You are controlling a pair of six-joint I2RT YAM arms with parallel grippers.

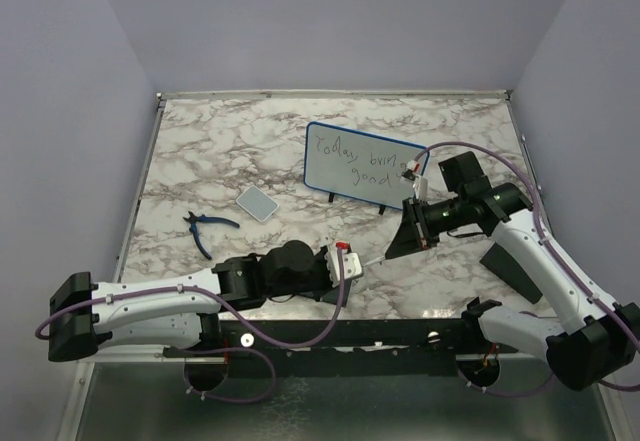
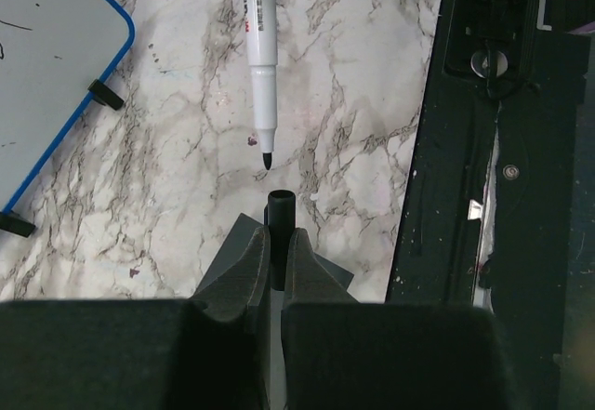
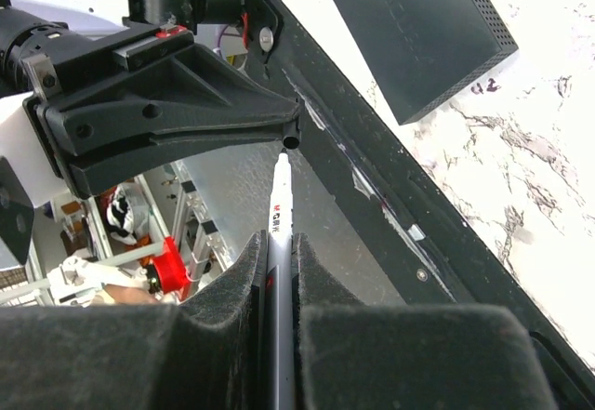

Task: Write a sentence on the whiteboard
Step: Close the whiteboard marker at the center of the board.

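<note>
The whiteboard (image 1: pixel 360 166) stands on its small feet at the back centre of the marble table, and its blue-rimmed corner shows in the left wrist view (image 2: pixel 46 85). The sentence (image 1: pixel 355 159) is on it in two dark handwritten lines. My right gripper (image 3: pixel 279 243) is shut on a white marker (image 3: pixel 281 196), which also shows in the left wrist view (image 2: pixel 260 66). My left gripper (image 2: pixel 280 238) is shut on the black marker cap (image 2: pixel 280 207). The marker's black tip points at the cap's mouth, a short gap away. The two grippers meet in front of the board (image 1: pixel 372 261).
Blue-handled pliers (image 1: pixel 205 229) and a small pale tile (image 1: pixel 258 203) lie left of centre. A black square pad (image 1: pixel 510 266) lies at the right, near my right arm. A black rail (image 1: pixel 400 333) runs along the table's near edge.
</note>
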